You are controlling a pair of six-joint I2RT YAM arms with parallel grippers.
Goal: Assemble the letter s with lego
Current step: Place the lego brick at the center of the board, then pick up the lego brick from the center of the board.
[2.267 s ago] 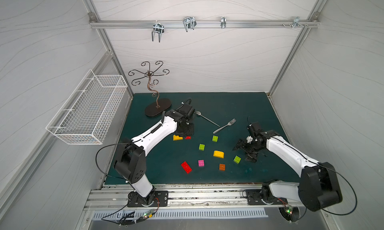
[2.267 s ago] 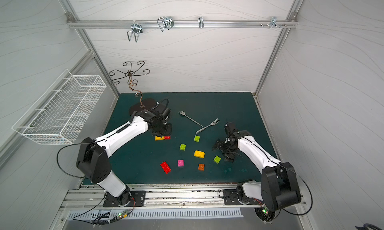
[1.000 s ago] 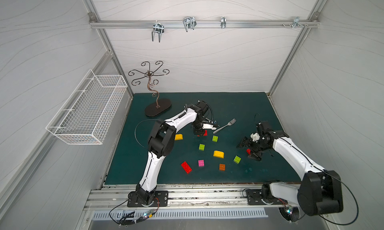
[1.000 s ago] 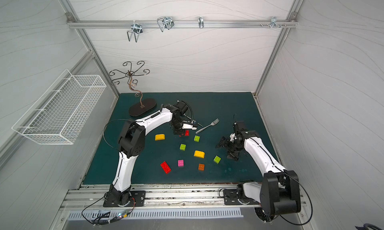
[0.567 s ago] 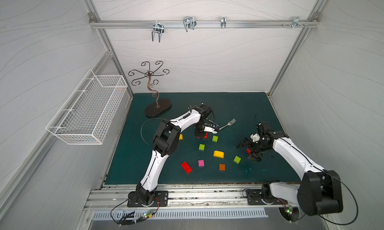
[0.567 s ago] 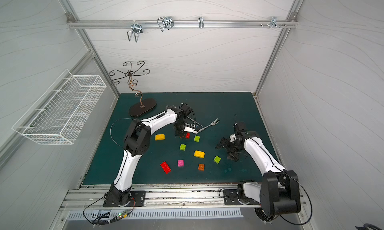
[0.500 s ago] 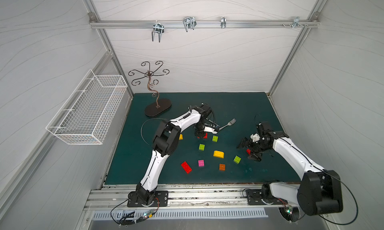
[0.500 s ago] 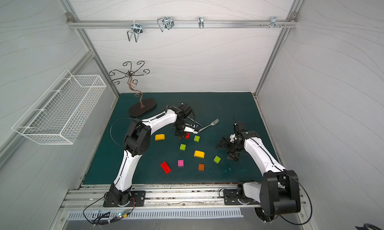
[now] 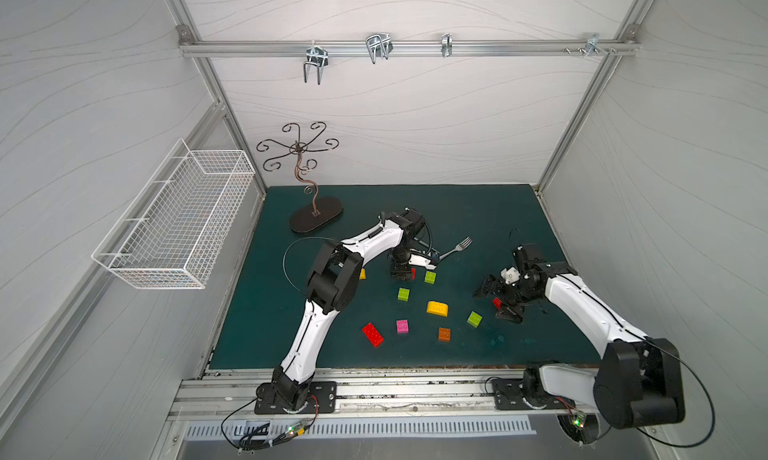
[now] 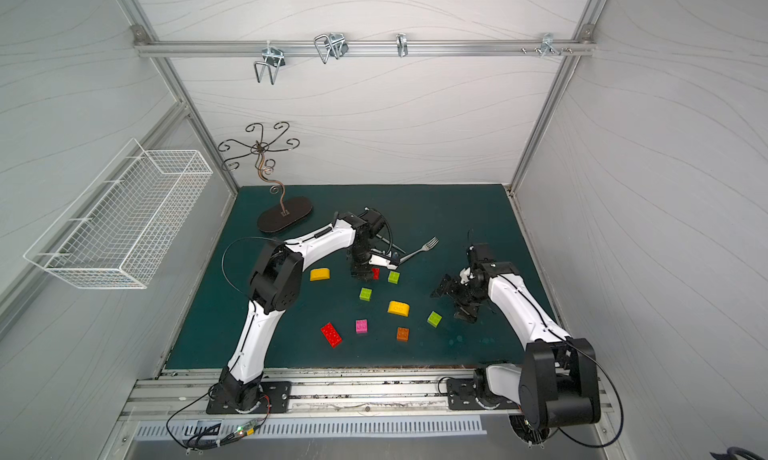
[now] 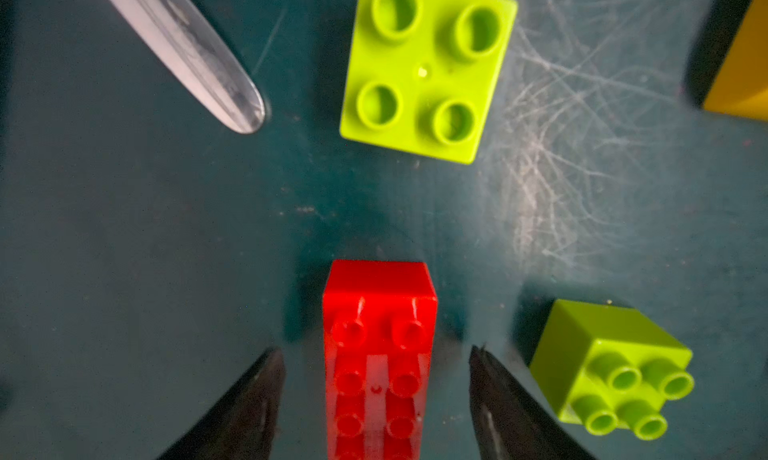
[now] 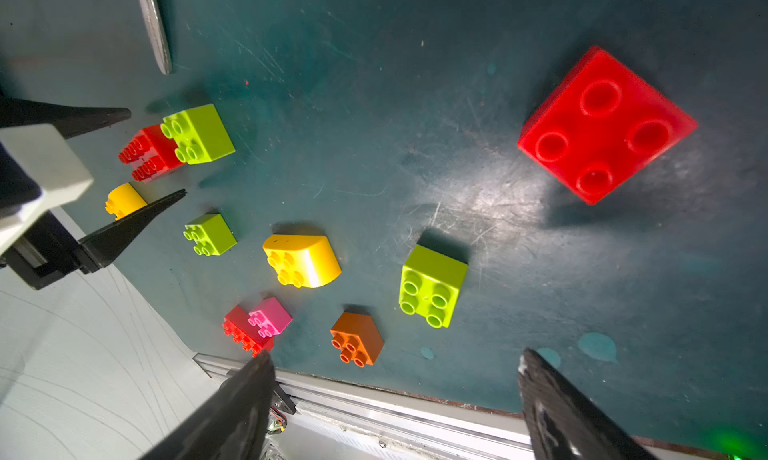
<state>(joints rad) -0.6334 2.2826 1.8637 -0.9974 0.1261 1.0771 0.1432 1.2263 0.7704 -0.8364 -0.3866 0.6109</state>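
A: Where does the left gripper (image 11: 374, 352) stand?

B: Over the middle of the dark green table surface (image 9: 478, 212), pointing down. Its two black fingers (image 11: 249, 399) are apart, one on each side of a long red studded plastic brick (image 11: 378, 366). A strip of surface shows between each finger and the brick.

A: What lies around that brick?

B: A lime green square studded brick (image 11: 428, 69) sits just beyond its end. A second lime green brick (image 11: 611, 366) is just beside one finger, and the handle tip of a metal fork (image 11: 183, 50) is near.

A: And the right gripper (image 12: 395, 354)?

B: It is near the right edge, jaws wide apart and holding nothing. A square red four-stud brick (image 12: 606, 125) lies ahead of it. It looks clear of both fingers, though the top views hide most of it.

A: The rest of the lego?

B: Toward the near edge lie a yellow round-topped brick (image 9: 437, 308), a third lime green brick (image 9: 474, 318), an orange brick (image 9: 444, 333), a pink brick (image 9: 402, 325) and another long red brick (image 9: 372, 334), all apart. A second yellow round-topped brick (image 10: 320, 274) lies nearer the left edge.
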